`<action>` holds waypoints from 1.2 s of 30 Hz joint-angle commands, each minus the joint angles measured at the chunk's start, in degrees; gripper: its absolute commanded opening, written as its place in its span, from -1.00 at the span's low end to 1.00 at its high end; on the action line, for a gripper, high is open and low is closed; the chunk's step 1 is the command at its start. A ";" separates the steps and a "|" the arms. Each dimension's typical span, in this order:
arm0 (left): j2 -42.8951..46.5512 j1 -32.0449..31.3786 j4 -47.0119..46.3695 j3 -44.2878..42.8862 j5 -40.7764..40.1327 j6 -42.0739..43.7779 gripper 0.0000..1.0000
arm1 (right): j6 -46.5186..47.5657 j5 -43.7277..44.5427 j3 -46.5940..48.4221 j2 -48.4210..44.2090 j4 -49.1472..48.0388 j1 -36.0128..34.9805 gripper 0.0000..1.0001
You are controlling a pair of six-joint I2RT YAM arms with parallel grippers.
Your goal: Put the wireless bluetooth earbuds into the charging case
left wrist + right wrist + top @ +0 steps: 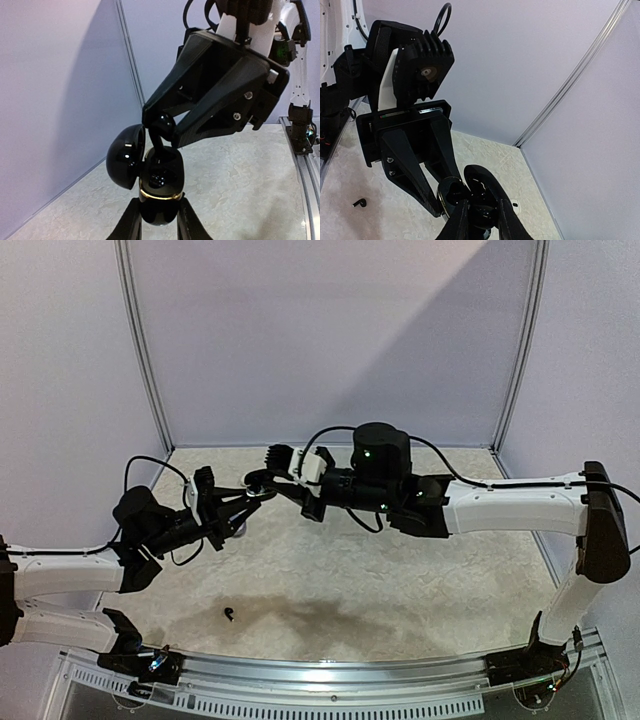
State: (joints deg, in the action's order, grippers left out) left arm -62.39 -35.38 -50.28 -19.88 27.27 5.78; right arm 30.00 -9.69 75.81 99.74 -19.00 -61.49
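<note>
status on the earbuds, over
Left gripper shut on charging case, lid open. Right gripper shut on black earbud, at the case mouth. On table: spare black earbud. Nothing blocking.

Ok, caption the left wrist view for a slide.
Left tool grips the open charging case; right tool holds a black earbud at its mouth.

You have a pale, mottled table (pixel 420 580) in front of you. One black earbud (pixel 231 614) lies on it near the front edge, left of centre. A tiny white piece (pixel 514 204), too small to name, sits close to the side wall.
</note>
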 commanded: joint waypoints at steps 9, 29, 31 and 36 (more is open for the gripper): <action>0.33 -0.75 -1.80 -1.04 1.11 0.46 -1.00 | -0.80 1.49 1.27 1.81 3.62 -0.13 -0.54; 0.05 -0.73 -0.93 -1.43 0.95 -1.65 -1.00 | -2.93 1.42 3.65 1.51 5.71 -0.13 -0.33; 0.08 -0.66 -0.43 -1.48 0.86 -2.97 -1.00 | -3.67 1.32 4.13 1.42 5.70 -0.12 -0.30; 0.20 -0.49 2.11 -1.96 -0.70 -8.09 -1.00 | -6.10 1.33 4.70 0.32 2.98 -0.03 -0.20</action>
State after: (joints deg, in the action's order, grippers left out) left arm -62.39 -35.38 -50.11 -20.10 27.18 2.31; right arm 26.81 -9.30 78.46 100.38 -14.17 -61.60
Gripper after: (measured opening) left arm 0.228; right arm 0.375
